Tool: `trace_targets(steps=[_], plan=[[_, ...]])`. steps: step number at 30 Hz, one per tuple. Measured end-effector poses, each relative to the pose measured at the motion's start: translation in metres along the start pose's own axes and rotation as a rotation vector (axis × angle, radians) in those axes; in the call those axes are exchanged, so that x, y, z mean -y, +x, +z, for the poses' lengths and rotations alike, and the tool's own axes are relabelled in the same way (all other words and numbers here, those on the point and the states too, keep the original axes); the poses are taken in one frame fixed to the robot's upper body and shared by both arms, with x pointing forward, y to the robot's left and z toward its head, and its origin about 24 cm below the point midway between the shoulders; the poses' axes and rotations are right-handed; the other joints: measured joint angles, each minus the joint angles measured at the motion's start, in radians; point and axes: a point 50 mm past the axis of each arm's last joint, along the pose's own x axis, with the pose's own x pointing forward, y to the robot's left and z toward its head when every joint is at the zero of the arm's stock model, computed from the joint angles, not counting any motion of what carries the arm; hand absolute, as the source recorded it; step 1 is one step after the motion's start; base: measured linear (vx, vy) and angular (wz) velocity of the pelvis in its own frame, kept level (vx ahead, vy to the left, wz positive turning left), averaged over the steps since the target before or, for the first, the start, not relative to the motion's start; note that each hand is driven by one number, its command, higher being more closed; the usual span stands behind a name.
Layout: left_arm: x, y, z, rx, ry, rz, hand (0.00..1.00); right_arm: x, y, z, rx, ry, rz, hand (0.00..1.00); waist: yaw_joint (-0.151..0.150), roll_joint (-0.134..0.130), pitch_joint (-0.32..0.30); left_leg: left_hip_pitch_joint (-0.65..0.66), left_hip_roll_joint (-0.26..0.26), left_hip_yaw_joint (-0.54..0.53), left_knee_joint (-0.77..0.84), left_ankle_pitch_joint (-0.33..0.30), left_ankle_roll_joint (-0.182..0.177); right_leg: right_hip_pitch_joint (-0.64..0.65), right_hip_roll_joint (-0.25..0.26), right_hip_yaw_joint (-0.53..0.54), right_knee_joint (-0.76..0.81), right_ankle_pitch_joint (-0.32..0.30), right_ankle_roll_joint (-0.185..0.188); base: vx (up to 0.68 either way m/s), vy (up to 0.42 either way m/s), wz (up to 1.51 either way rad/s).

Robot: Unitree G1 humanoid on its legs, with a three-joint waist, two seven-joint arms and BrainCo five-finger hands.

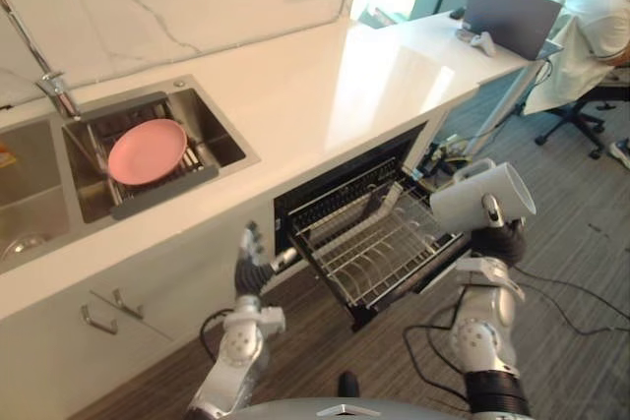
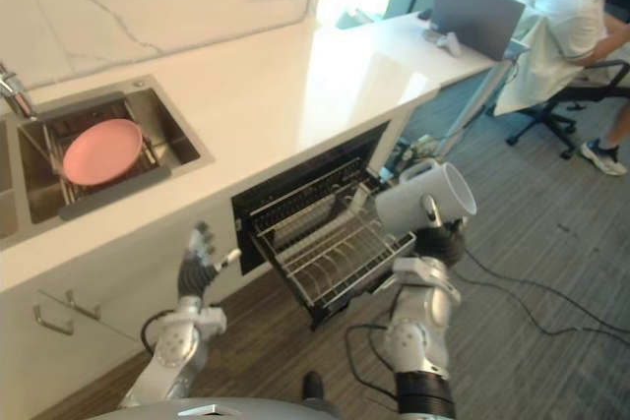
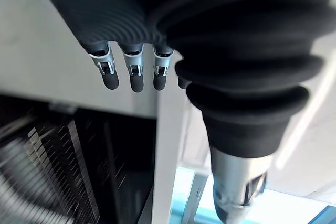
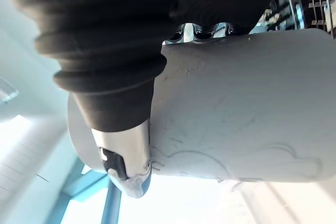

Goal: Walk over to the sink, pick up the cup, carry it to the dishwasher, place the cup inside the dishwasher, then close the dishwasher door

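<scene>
My right hand (image 1: 500,240) is shut on a white cup (image 1: 478,197), lying on its side with its handle toward the counter. It hangs just right of the pulled-out wire rack (image 1: 372,243) of the open dishwasher (image 1: 325,194). The right wrist view has the cup's wall (image 4: 236,114) pressed against my thumb (image 4: 126,156). My left hand (image 1: 252,265) is raised before the cabinet front, left of the dishwasher opening, fingers straight and holding nothing; its fingertips (image 3: 135,77) point at the white cabinet face.
A sink (image 1: 212,125) in the white counter (image 1: 325,86) holds a pink plate (image 1: 147,151) on a drain rack. A person (image 1: 591,27) sits on an office chair at a desk with a laptop (image 1: 510,15). Cables lie on the floor at the right.
</scene>
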Motion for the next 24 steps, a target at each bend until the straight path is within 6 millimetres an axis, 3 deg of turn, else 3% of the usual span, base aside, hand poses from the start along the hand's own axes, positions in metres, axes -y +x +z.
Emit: trace_targets(steps=[2,6,8,10,11,15,19,21,24], plan=[[-0.002,-0.012,-0.017,-0.117,-0.025,-0.174,0.00,0.009,0.005,-0.008,-0.074,-0.114,0.019,1.00,-0.003,0.005,0.001,-0.009,-0.002,-0.020,0.001,0.004,0.001,0.003,-0.004,-0.023,0.000,-0.005,0.001,0.03,-0.003,0.25],[-0.024,-0.031,-0.052,-0.315,0.093,-0.212,0.00,0.014,0.008,-0.029,-0.233,-0.226,0.038,1.00,0.005,0.014,0.001,-0.023,-0.007,-0.051,0.007,0.007,0.003,0.010,-0.012,-0.057,0.003,-0.010,0.001,0.00,0.001,0.25],[-0.058,-0.046,-0.081,-0.519,0.166,-0.074,0.00,0.022,0.001,-0.048,-0.352,-0.256,0.017,1.00,0.016,0.020,0.000,-0.030,-0.008,-0.085,0.012,0.009,0.002,0.024,-0.015,-0.089,0.011,-0.023,0.002,-0.03,-0.012,0.38],[-0.085,-0.061,-0.097,-0.638,0.197,0.059,0.00,0.026,-0.003,-0.056,-0.407,-0.297,0.011,1.00,0.024,0.022,-0.002,-0.044,-0.008,-0.108,0.012,0.015,0.001,0.024,-0.017,-0.114,0.022,-0.035,0.001,-0.03,-0.022,0.50],[-0.108,-0.074,-0.102,-0.689,0.226,0.169,0.00,0.033,-0.006,-0.061,-0.446,-0.355,-0.004,1.00,0.033,0.023,-0.001,-0.060,-0.008,-0.142,0.004,0.029,-0.001,0.024,-0.020,-0.147,0.029,-0.042,0.001,-0.03,-0.038,0.63],[-0.151,-0.093,-0.096,-0.699,0.326,0.396,0.00,0.040,-0.003,-0.071,-0.518,-0.441,-0.030,1.00,0.064,0.013,0.012,-0.094,-0.008,-0.210,-0.039,0.077,-0.008,0.020,-0.022,-0.215,0.029,-0.045,-0.001,-0.04,-0.041,0.59],[-0.182,-0.128,-0.102,-0.816,0.380,0.613,0.00,0.025,0.020,-0.072,-0.483,-0.481,-0.060,1.00,0.096,-0.012,0.086,-0.134,-0.006,-0.250,-0.045,0.106,-0.014,0.009,-0.020,-0.255,0.032,-0.041,-0.007,-0.09,-0.028,0.32],[-0.190,-0.135,-0.100,-0.826,0.394,0.668,0.00,0.013,0.032,-0.068,-0.439,-0.514,-0.054,1.00,0.110,-0.033,0.130,-0.163,-0.005,-0.259,-0.056,0.123,-0.017,-0.019,-0.020,-0.257,0.041,-0.039,-0.013,-0.11,-0.013,0.14],[-0.191,-0.128,-0.097,-0.811,0.423,0.693,0.00,-0.011,0.055,-0.060,-0.368,-0.547,-0.020,1.00,0.112,-0.046,0.198,-0.211,-0.004,-0.264,-0.054,0.145,-0.023,-0.064,-0.021,-0.256,0.057,-0.039,-0.028,-0.12,0.006,0.15]])
